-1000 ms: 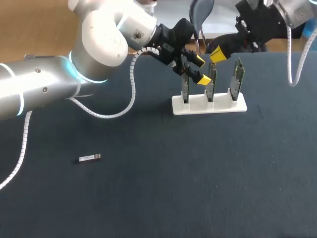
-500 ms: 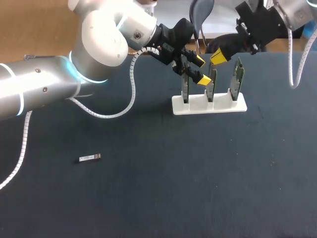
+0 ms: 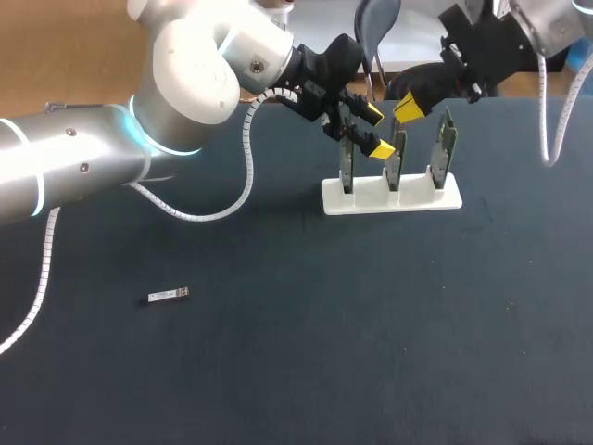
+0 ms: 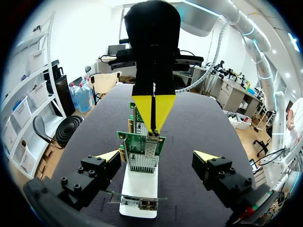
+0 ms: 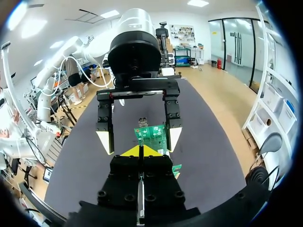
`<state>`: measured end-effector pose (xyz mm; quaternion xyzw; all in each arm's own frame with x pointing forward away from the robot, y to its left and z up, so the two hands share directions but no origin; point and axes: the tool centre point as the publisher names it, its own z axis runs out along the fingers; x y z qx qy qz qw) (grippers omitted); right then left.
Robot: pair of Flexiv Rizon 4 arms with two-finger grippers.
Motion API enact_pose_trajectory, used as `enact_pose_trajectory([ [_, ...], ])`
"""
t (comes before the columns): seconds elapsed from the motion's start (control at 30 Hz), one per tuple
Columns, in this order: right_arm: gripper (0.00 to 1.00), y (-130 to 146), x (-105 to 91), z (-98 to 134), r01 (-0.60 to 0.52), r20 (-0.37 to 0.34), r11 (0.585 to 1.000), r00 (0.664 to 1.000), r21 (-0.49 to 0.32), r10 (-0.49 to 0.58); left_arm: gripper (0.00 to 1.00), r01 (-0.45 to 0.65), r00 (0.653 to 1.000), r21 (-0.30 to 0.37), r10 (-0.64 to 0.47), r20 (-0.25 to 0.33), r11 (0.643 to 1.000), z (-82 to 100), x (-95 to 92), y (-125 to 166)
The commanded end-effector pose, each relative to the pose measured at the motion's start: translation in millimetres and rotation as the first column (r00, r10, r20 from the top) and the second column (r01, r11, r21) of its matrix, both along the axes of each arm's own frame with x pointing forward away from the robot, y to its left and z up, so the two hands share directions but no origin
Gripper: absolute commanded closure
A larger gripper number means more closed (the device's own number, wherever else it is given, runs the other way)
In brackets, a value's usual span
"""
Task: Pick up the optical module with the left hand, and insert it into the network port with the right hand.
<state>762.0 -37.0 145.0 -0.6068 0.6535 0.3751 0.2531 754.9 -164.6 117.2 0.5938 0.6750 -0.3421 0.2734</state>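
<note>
optical module (image 3: pixel 168 296): slim rectangular bar with a metallic sheen, lying flat on the dark matte table (image 3: pixel 371 352), well apart from both arms and held by neither.

white stand (image 3: pixel 391 197): smooth slotted block at the far side of the table, carrying three thin green circuit boards (image 3: pixel 397 159) upright in a row.

network port (image 4: pixel 152 140): small silvery metal cage at the upper edge of a board, seen from the left wrist.

left gripper (image 3: pixel 376 131): released, blocky black fingers spread wide, yellow wedge tips flanking the row of boards.

right gripper (image 3: pixel 408 106): clenched, yellow tips pressed flat together into one pointed wedge, nothing visible between them, poised just above the network port.
</note>
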Motion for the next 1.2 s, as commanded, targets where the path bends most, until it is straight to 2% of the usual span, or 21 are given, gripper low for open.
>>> enact_pose_trajectory([
  [0.03,1.0,0.7,2.0,-6.6,-0.003,-0.009,1.0,1.0,-0.003,0.003,0.0,0.001,1.0,0.006,-0.001,-0.003,1.0,0.9,1.0,-0.6],
  [0.57,1.0,0.6,-0.1,-12.8,0.01,-0.033,1.0,0.999,0.004,-0.01,0.0,0.001,1.0,0.006,-0.001,-0.003,1.0,0.9,1.0,-0.6],
  [0.8,1.0,0.7,1.6,4.5,0.012,0.006,0.999,1.0,0.049,-0.013,0.0,0.001,1.0,0.006,-0.001,-0.003,1.0,0.9,1.0,-0.6],
  [0.97,1.0,-5.7,5.9,22.1,0.027,0.033,0.993,0.999,0.116,-0.031,0.0,0.001,1.0,0.006,-0.001,-0.003,1.0,0.9,1.0,-0.6],
  [1.2,1.0,-34.2,7.1,33.0,0.034,0.071,0.99,0.997,0.135,-0.043,0.0,0.001,1.0,0.006,-0.001,-0.003,1.0,0.9,1.0,-0.6],
])
